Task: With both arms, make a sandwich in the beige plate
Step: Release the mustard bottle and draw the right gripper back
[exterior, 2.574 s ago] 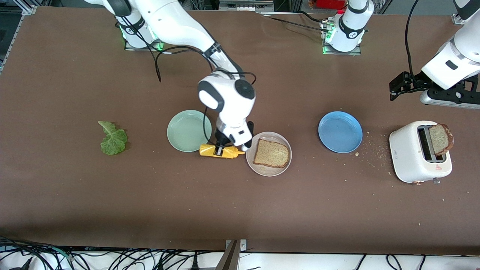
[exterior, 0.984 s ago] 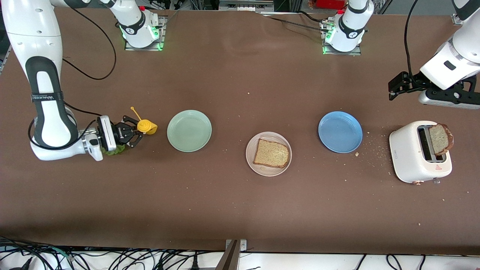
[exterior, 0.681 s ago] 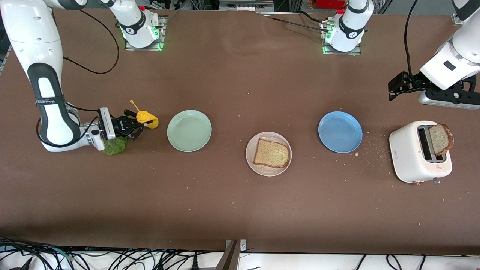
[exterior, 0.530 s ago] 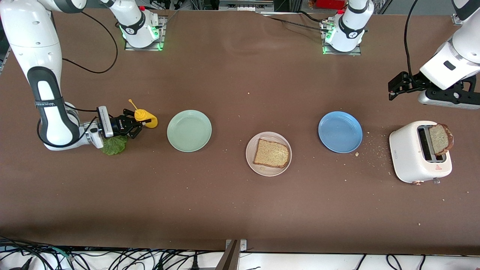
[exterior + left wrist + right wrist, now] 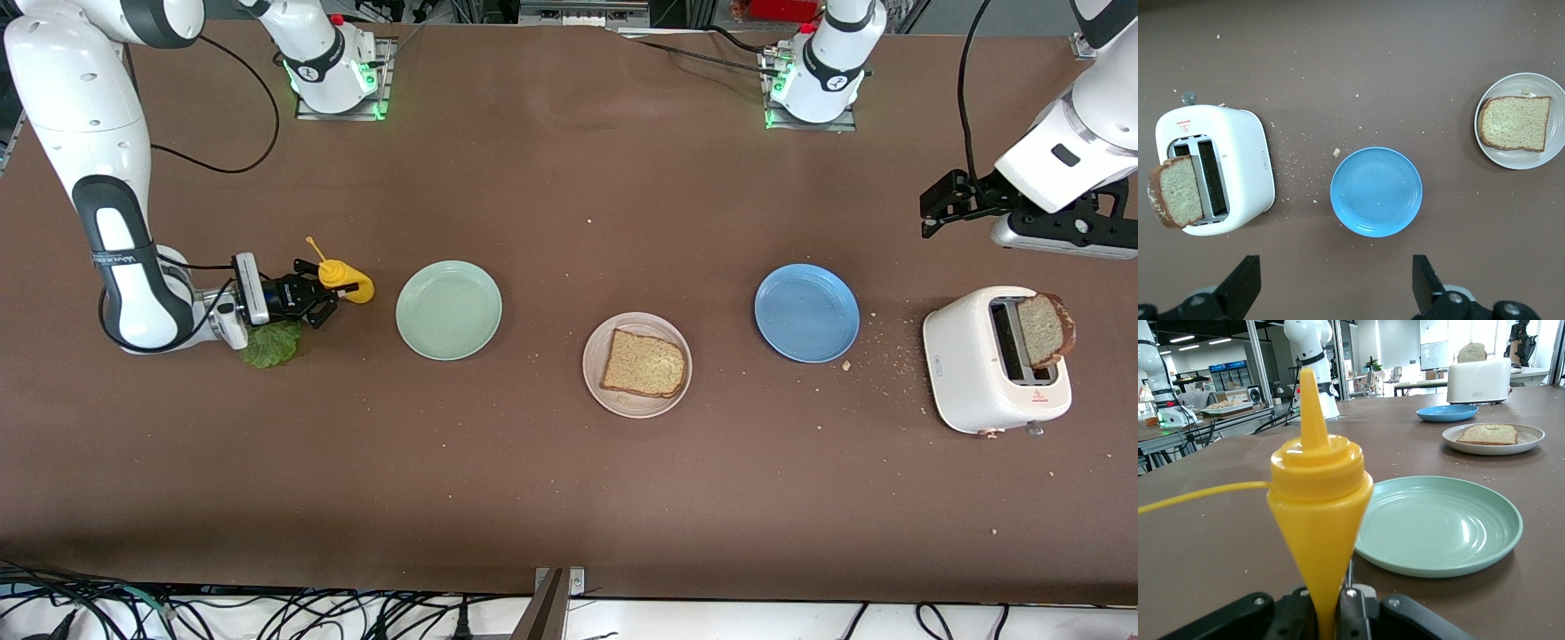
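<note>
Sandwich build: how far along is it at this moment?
Done: one bread slice lies on the beige plate. In hand: the right gripper holds the yellow sauce bottle upright beside the lettuce leaf. Left: lettuce and the slice in the toaster; the left gripper waits open above.

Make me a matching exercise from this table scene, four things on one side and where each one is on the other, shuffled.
Things:
1. bread slice
2. second bread slice
3. yellow squeeze bottle
4. lettuce leaf

Places:
A. sticking up out of the white toaster
B. lying on the table by the right arm's wrist
C. in the right gripper
D. flat on the beige plate

Pairs: 1-D, 2-A, 3-C, 4-B
</note>
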Tool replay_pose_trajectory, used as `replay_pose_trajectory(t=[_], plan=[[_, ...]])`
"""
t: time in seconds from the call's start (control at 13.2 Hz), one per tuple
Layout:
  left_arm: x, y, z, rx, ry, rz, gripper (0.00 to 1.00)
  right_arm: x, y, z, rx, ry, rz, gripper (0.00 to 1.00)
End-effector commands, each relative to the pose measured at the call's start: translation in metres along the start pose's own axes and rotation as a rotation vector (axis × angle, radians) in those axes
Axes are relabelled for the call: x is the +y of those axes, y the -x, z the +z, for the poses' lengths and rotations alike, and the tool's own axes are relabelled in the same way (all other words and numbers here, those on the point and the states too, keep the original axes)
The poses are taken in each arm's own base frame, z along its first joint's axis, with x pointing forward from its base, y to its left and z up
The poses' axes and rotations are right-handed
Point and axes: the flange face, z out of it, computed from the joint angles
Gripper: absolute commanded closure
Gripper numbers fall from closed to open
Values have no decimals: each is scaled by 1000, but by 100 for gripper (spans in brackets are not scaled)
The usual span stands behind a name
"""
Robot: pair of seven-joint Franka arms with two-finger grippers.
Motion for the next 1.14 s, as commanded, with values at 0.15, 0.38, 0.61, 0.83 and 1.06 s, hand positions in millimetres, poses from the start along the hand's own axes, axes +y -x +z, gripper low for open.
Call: replay_pose_trajectory(t=[0.15,0.38,0.61,0.83,1.06], plan=[[2,2,1,-5,7,12,0,4,4,0,14,22,3,38],[2,2,1,-5,7,12,0,8,1,-6,-1,18,48,36],[2,2,1,-5,7,16,0,4,-3,-47,-93,11,208,20],[2,1,1,-4,7,16,0,-6,-6,-90,-220,17,418,9],[2,1,0,-2,6,21,0,-5,-44,-130,-370,52,597,6]])
